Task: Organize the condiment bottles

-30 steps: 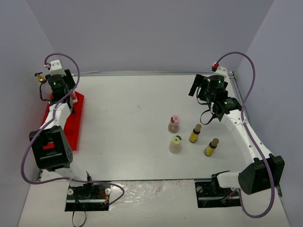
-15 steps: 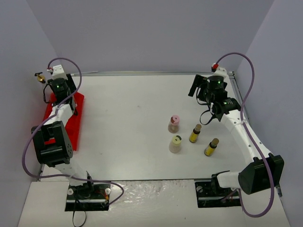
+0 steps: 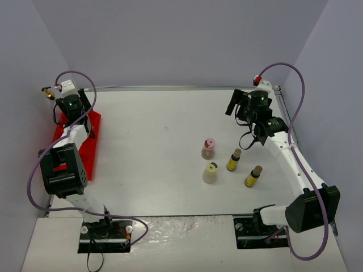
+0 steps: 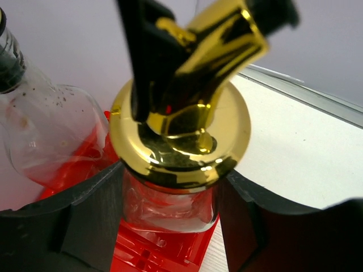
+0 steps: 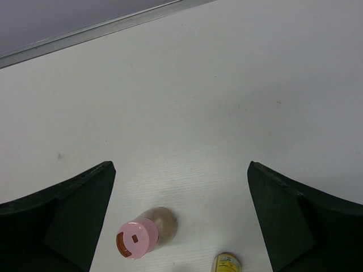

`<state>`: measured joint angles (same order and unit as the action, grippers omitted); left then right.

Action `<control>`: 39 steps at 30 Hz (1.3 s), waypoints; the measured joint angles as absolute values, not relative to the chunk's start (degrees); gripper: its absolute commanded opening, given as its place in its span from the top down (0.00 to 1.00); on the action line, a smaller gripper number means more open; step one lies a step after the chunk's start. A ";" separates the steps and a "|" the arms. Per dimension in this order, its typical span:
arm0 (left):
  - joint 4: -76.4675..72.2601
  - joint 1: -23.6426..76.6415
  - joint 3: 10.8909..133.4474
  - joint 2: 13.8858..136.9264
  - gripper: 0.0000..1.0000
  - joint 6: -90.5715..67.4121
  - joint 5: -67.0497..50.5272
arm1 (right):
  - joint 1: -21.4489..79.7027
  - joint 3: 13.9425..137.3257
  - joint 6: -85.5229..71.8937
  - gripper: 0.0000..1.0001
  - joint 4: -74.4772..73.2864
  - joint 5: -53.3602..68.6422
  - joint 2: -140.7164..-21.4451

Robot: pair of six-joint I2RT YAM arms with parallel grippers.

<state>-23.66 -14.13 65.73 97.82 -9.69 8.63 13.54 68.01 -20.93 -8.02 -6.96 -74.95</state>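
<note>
At the far left of the top view the left arm reaches over the red tray point(image 3: 85, 150) at the table's point(image 3: 153, 119) left edge, and the arm itself blocks nearly all of what it carries; the gold spout that pokes out toward the wall at upper left is another bottle's. The left wrist camera fills that in: the left gripper point(image 4: 170, 226) is clamped on the glass neck of the held clear bottle point(image 4: 180, 136), a black finger pressed to each side, with red tray plastic showing beneath it. Just left of it, in the upper left of that frame, leans the second clear bottle point(image 4: 48, 130) (its top cut off by the frame edge), whose gold spout the top view shows. The middle of the table holds nothing between the tray and the cluster right of centre: the pink-capped bottle point(image 3: 209, 148), the yellow-capped bottle point(image 3: 210, 172) below it, then the upper slim yellow bottle point(image 3: 233, 160) and the lower slim yellow bottle point(image 3: 253, 176), all upright and apart from one another. At upper right the right gripper point(image 5: 178, 165) hovers with its fingers spread wide and nothing between them; its camera looks down on the pink cap and a sliver of a yellow bottle at the bottom edge.
</note>
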 measured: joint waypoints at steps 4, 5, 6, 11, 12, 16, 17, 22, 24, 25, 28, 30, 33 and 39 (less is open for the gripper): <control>-24.78 -14.13 65.73 97.58 0.29 -10.11 9.14 | 13.54 68.01 -20.95 0.00 -7.90 -6.73 -75.47; -24.99 -14.14 65.73 97.38 0.28 -10.12 9.22 | 13.54 68.01 -20.94 0.00 -7.91 -6.61 -75.64; -25.12 -14.16 65.73 97.19 0.27 -10.13 9.29 | 13.54 68.00 -20.93 0.00 -7.92 -6.51 -75.79; -25.12 -14.26 65.73 95.99 0.25 -10.13 9.37 | 13.54 67.92 -20.95 0.00 -7.90 -5.94 -75.99; -25.06 -14.26 65.73 95.67 0.25 -10.14 9.40 | 13.54 67.92 -20.95 0.00 -7.90 -5.85 -75.99; -24.03 -14.26 65.73 93.93 0.25 -10.35 9.65 | 13.54 67.92 -20.95 0.00 -7.90 -5.54 -75.99; -23.52 -14.26 65.73 93.24 0.25 -10.51 9.84 | 13.54 67.92 -20.95 0.00 -7.90 -5.52 -75.99; -21.12 -14.26 65.73 89.70 0.25 -11.11 10.62 | 13.55 67.71 -20.98 0.00 -7.79 -5.48 -75.98; -19.79 -14.26 65.73 87.95 0.25 -11.30 10.82 | 13.59 67.28 -21.04 0.00 -7.66 -5.46 -75.96; -19.15 -14.26 65.73 87.08 0.25 -11.45 11.01 | 13.61 67.07 -21.11 0.00 -7.66 -5.42 -75.96; -16.38 -14.21 65.60 84.40 0.25 -12.41 11.75 | 13.61 66.60 -21.18 0.00 -7.69 -5.19 -75.92; -14.65 -13.91 64.86 82.16 0.25 -13.11 12.28 | 13.62 66.27 -21.30 0.00 -7.68 -5.13 -75.66; -11.12 -13.10 62.83 77.86 0.25 -14.25 13.32 | 13.65 66.04 -21.59 0.00 -7.81 -5.08 -75.05; -2.86 -10.47 59.02 67.83 0.24 -17.14 13.89 | 13.99 66.04 -22.12 0.00 -7.98 -5.04 -72.93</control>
